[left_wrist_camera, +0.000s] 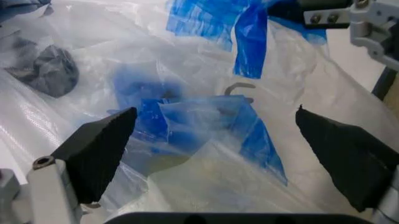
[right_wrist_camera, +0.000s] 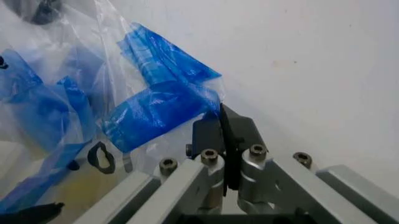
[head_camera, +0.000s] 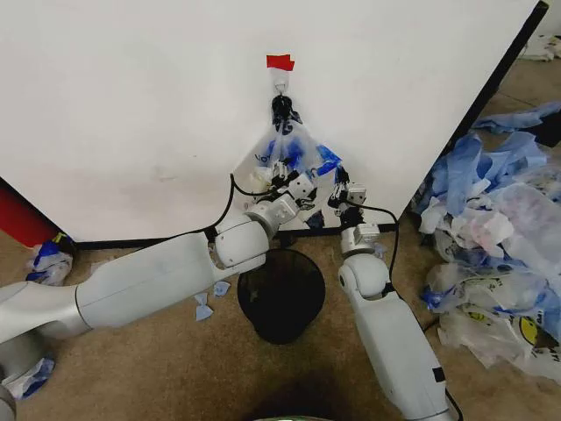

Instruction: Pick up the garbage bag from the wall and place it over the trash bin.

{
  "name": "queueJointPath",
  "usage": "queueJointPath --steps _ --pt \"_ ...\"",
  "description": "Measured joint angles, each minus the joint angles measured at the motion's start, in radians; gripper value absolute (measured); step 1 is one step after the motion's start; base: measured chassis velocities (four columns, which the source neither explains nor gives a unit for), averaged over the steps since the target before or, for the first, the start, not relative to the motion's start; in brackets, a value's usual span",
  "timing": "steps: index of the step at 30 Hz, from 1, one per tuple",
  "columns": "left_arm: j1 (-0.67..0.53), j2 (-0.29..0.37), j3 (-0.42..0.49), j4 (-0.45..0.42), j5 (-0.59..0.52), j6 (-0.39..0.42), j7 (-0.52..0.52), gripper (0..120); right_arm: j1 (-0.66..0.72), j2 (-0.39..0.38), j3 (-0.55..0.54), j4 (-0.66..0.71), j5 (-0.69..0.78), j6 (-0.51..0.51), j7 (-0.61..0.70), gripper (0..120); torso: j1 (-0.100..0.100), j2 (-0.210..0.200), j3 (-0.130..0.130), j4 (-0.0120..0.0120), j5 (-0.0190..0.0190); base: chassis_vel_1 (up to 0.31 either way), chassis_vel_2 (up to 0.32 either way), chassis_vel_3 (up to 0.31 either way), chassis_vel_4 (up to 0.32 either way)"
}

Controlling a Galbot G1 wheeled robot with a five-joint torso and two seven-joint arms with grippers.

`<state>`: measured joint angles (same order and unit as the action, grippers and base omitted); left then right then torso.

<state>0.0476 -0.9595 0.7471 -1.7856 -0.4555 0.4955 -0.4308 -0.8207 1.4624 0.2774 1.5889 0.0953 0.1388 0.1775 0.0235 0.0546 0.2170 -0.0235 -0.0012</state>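
Broad white wall (head_camera: 131, 105) behind everything, with the garbage bag (head_camera: 285, 153) hanging flat against it from a small hook under a strip of red tape (head_camera: 280, 62), straight above the black mesh trash bin (head_camera: 280, 294) on the floor. Likely featherweight, limp and slippery film, prone to crumple, cling and tear if tugged hard against the hook; best taken at the bunched blue handle bands or a gathered fold near the rim, not the smooth stretched middle. Left gripper (left_wrist_camera: 215, 140) pressed close to the bag's lower part, fingers spread wide with folds of film and blue band between them, nothing clamped yet. Right gripper (right_wrist_camera: 224, 135) at the bag's right edge beside a blue strip, dark fingers drawn together flat; film possibly pinched between them, but not clear enough to say. Heap of other bags (head_camera: 500, 237) off to the right on the floor. Hook mostly hidden behind the bunched handles; bag's mouth and print lost among the wrinkles; small blue scraps (head_camera: 210, 298) near the bin.
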Motion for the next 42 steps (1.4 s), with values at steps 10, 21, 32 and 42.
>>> queueJointPath --steps 10,21,32,42 --pt "0.016 -0.002 -0.023 0.037 0.09 0.033 -0.042 100 -0.011 -0.009 0.003 0.005 0.008 0.017 -0.014 0 0.0 0.0 0.0 -0.0001 -0.0001 0.0 0.0 0.0 0.0" --pt "0.051 0.026 -0.013 -0.052 0.087 0.033 -0.026 100 -0.003 -0.004 -0.001 0.0 0.01 0.018 -0.014 0 0.0 0.0 0.0 -0.0001 0.0 0.0 0.0 0.0 0.0" --pt "0.053 0.029 -0.019 -0.032 0.101 0.016 -0.024 100 0.004 0.001 -0.002 -0.006 0.01 0.019 -0.018 0 0.0 0.0 0.0 -0.0001 0.0001 0.0 0.0 0.0 0.0" --pt "0.047 -0.012 -0.002 0.024 0.089 0.001 -0.025 100 0.003 0.002 0.001 -0.004 0.011 0.018 -0.018 0 0.0 0.0 0.0 -0.0002 0.0002 0.0 0.0 0.0 0.0"
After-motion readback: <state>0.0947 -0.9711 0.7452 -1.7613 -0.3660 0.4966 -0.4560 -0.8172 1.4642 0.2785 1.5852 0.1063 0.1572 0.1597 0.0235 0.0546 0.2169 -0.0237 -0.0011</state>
